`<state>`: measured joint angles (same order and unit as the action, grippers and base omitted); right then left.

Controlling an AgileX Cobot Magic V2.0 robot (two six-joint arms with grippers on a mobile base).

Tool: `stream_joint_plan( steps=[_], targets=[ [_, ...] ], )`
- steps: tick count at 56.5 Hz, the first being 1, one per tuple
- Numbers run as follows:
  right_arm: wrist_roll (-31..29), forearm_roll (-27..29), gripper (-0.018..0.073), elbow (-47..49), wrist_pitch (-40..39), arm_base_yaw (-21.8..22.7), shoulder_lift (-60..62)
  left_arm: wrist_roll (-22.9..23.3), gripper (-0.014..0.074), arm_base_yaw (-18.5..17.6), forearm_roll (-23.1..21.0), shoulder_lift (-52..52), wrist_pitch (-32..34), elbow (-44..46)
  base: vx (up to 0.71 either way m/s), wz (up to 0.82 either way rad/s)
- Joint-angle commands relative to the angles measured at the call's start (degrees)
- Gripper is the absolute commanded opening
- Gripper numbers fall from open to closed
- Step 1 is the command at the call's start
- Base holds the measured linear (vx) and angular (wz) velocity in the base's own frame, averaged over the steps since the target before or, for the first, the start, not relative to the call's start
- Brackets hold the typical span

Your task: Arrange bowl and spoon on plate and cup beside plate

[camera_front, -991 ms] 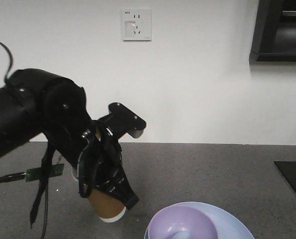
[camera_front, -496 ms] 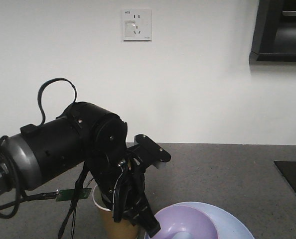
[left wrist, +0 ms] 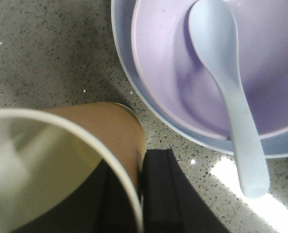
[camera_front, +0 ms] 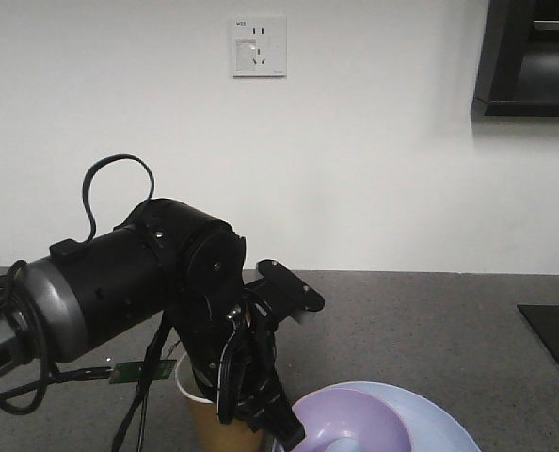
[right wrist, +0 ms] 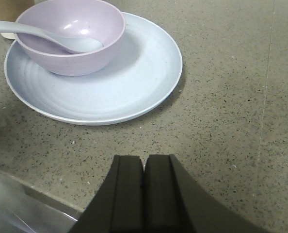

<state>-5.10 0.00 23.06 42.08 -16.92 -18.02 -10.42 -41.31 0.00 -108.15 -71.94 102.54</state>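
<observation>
The tan paper cup [camera_front: 214,428] [left wrist: 107,128] stands upright just left of the pale blue plate [camera_front: 444,424] [left wrist: 122,73]. My left gripper [camera_front: 247,395] [left wrist: 139,194] is shut on the cup's wall, with one finger inside the rim and one outside. The lavender bowl [camera_front: 355,419] [left wrist: 168,58] [right wrist: 86,48] sits on the plate [right wrist: 134,82]. The pale blue spoon [left wrist: 226,87] [right wrist: 32,30] lies in the bowl, its handle sticking out over the rim. My right gripper [right wrist: 144,167] is shut on nothing, low over the counter in front of the plate.
The speckled grey counter [camera_front: 402,320] runs back to a white wall with a socket [camera_front: 258,46]. A black panel [camera_front: 557,339] lies at the counter's right edge. A metal edge [right wrist: 23,204] shows at the lower left of the right wrist view.
The left arm has swung right and down with the cup. The cup was tilted with its base showing; now it is upright close beside the plate.
</observation>
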Motion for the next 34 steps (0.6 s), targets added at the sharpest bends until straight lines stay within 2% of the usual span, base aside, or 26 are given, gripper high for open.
stream_joint_plan(
  steps=[1,9,14,34],
  targets=[
    [-0.2,0.0,-0.0008,1.6,-3.9,0.1,-0.4,0.7,0.0321,-0.2,0.0,2.9,0.5,2.0,0.00,0.00],
    [-0.2,0.0,-0.0008,1.6,-3.9,0.1,-0.4,0.7,0.0463,-0.2,0.0,3.0,0.5,2.0,0.00,0.00],
    [-0.2,0.0,-0.0008,1.6,-3.9,0.1,-0.4,0.6,0.0509,-0.2,0.0,3.1,0.5,2.0,0.00,0.00],
    [-0.2,0.0,-0.0008,1.6,-3.9,0.1,-0.4,0.4,0.0523,-0.2,0.7,7.7,0.5,2.0,0.00,0.00]
  ],
)
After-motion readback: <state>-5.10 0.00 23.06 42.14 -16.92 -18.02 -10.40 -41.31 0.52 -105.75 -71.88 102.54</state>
